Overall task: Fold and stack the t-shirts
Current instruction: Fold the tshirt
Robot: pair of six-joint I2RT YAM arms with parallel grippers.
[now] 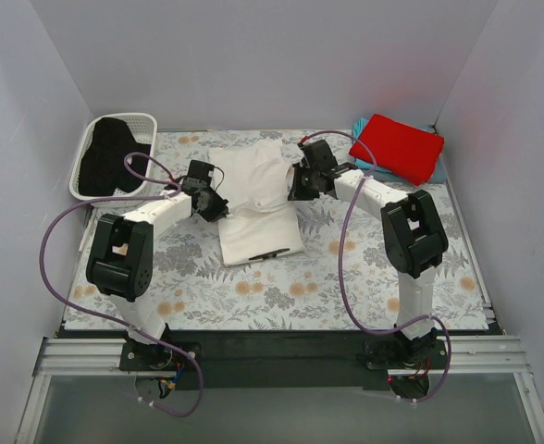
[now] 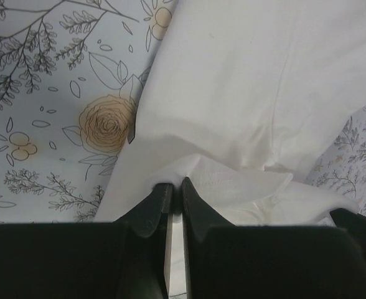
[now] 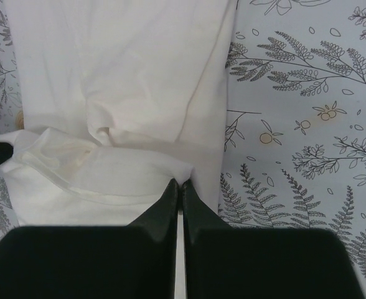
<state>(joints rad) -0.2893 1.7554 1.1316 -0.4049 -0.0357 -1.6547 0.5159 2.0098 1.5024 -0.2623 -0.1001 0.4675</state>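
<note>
The white t-shirt (image 1: 253,199) lies partly folded in the middle of the table, a bit of black print showing at its near edge. My left gripper (image 1: 213,205) is shut on a fold of its left edge (image 2: 245,81); the jaws pinch white cloth (image 2: 172,185). Over at the shirt's right edge (image 3: 121,75), my right gripper (image 1: 300,185) is also shut on a pinch of cloth (image 3: 180,184). A folded red t-shirt (image 1: 397,148) rests on a teal t-shirt (image 1: 441,170) at the back right. A black t-shirt (image 1: 105,157) fills the basket.
The white lattice basket (image 1: 152,120) stands at the back left corner. A floral table cloth (image 1: 253,287) covers the table. White walls close in on the left, back and right. Purple cables loop from both arms.
</note>
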